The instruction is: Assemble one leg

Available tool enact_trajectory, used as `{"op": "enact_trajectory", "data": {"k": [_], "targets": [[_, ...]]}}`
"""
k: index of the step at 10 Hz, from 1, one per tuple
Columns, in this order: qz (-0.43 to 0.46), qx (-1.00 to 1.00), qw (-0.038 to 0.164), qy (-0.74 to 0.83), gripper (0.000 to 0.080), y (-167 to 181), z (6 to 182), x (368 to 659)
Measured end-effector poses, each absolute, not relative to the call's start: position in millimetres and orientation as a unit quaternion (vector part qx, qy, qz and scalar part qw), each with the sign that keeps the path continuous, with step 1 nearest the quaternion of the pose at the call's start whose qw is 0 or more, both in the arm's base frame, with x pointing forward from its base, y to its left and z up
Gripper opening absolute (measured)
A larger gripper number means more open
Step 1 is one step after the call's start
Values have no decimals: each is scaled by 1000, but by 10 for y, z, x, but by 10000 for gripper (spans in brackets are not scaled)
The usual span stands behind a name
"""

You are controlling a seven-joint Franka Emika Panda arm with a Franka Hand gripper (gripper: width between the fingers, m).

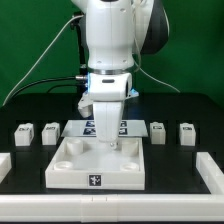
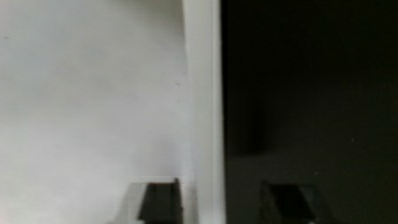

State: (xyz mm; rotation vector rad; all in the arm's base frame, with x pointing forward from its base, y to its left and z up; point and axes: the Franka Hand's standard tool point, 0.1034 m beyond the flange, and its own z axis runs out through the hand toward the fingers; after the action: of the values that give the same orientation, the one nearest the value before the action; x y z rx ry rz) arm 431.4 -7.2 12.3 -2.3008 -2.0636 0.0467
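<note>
I see four legs, none of them in the gripper. They sit in a row on the black table point(image 1: 28, 158): the far-left leg point(image 1: 24, 131) and the inner-left leg point(image 1: 49, 132) on the exterior view's left, and the inner-right leg point(image 1: 157, 131) and the far-right leg point(image 1: 186, 132) on its right. Each shows a dark tag on its face, and all stand apart from one another.

Between the two pairs lies the large white piece point(image 1: 75, 168) with its recessed pockets. The marker board point(image 1: 78, 128) is just behind it.

The gripper point(image 1: 108, 143) hangs low over the middle of that piece, near its back edge. I cannot tell from the exterior view whether it touches.

In the wrist view the gripper point(image 2: 222, 200) has its dark fingers point(image 2: 160, 203) spread apart. A bright vertical edge runs between them, with the white surface point(image 2: 89, 100) on one side and black on the other. Nothing is pinched, and I read the jaws as parted.
</note>
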Motion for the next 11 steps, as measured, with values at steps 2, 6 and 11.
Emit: {"op": "enact_trajectory", "data": {"k": [2,6,11], "targets": [[14,-744,24,-667,59,-72,130,4322],[14,-744,24,-667,59,-71,130,4323],[3,-732,23,-681,60,282,124,4535]]}}
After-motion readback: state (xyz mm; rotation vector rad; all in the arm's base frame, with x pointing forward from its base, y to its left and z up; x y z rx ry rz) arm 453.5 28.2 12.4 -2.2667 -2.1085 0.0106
